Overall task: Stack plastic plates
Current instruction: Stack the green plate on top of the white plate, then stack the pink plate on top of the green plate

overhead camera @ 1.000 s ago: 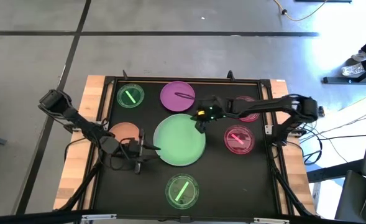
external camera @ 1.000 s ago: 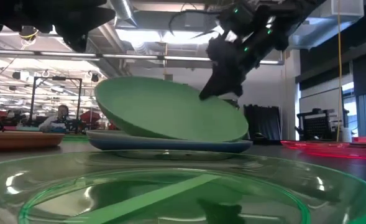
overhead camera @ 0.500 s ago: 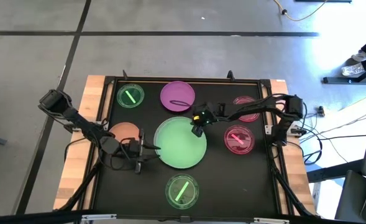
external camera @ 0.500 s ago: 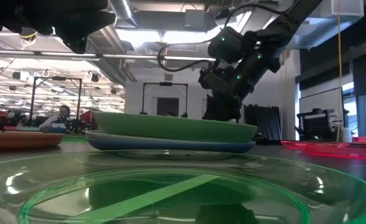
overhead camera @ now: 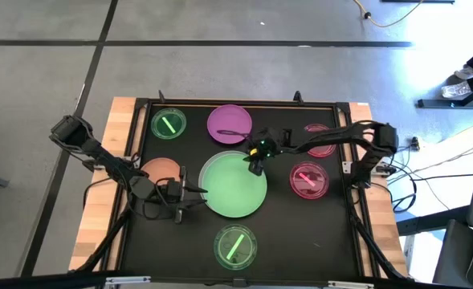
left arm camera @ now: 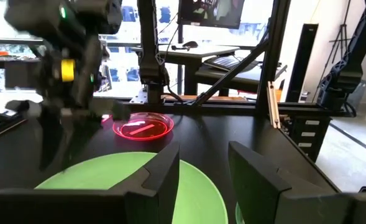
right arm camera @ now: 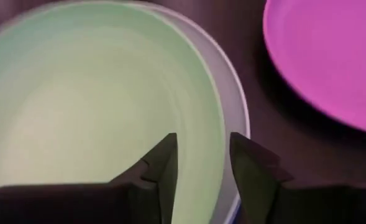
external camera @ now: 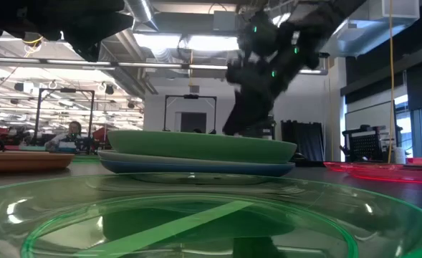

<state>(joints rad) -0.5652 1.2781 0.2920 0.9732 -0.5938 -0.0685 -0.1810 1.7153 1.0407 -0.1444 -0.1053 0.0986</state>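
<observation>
High view: right gripper [overhead camera: 254, 163], fingers parted and empty, is hovering over the green plate [overhead camera: 233, 183] rim; purple plate [overhead camera: 229, 124] is lying at eleven o'clock, nearer this arm.

We saw a big plate [overhead camera: 234, 184] in the middle of the bench [overhead camera: 338, 233], lying flat on top of another plate [external camera: 196, 166]. The right pincer [overhead camera: 254, 160] hung over its far right edge. The left pincer [overhead camera: 194, 193] sat just beside its left edge. Behind the stack lay a middle-sized plate [overhead camera: 229, 124], with a small plate [overhead camera: 169, 124] to its left. Two small plates [overhead camera: 309, 180] lay on the right side. One more small plate [overhead camera: 235, 246] lay in front, near us. Another plate [overhead camera: 162, 169] lay at the left.
</observation>
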